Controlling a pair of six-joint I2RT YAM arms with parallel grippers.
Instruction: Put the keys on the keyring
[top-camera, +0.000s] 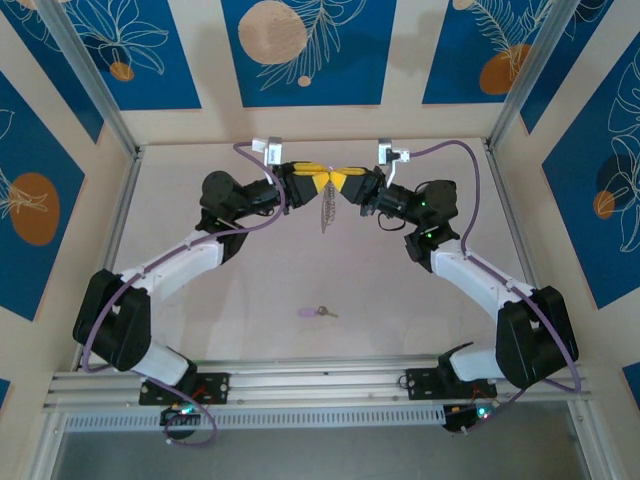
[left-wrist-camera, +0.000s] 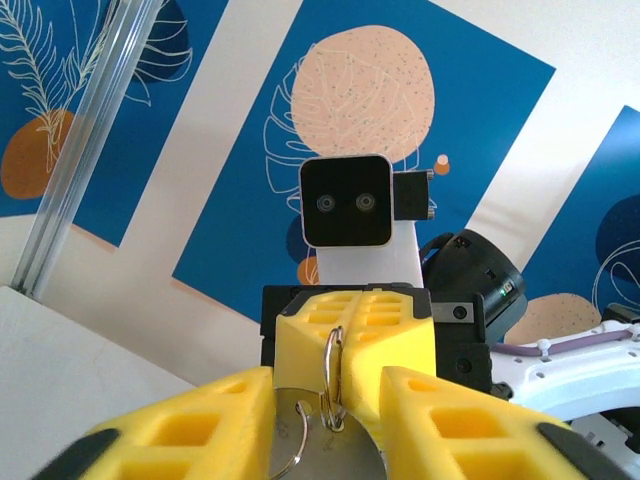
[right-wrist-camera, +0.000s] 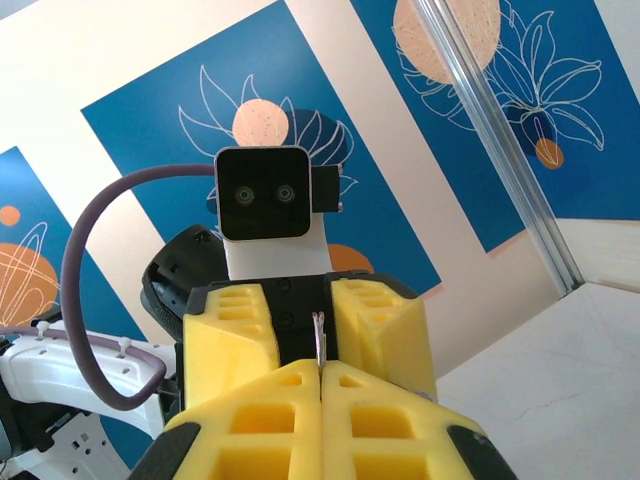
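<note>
Keyring (top-camera: 327, 208) hanging between two arms, key (top-camera: 316, 312) alone on the bench (top-camera: 250, 300).
From above, the left fingers (top-camera: 308, 173) and right fingers (top-camera: 347, 183) meet tip to tip over the far half of the bench, with the keyring dangling between them. The key lies well apart from it, nearer the arm bases, lilac head to the left. From the left wrist, the left fingers stand apart with a ring and a round silvery piece between them. I cannot tell whether they press on it. The right fingers opposite pinch the ring. From the right wrist, the right fingers are pressed together on a thin metal edge, and the left fingers opposite are spread.
</note>
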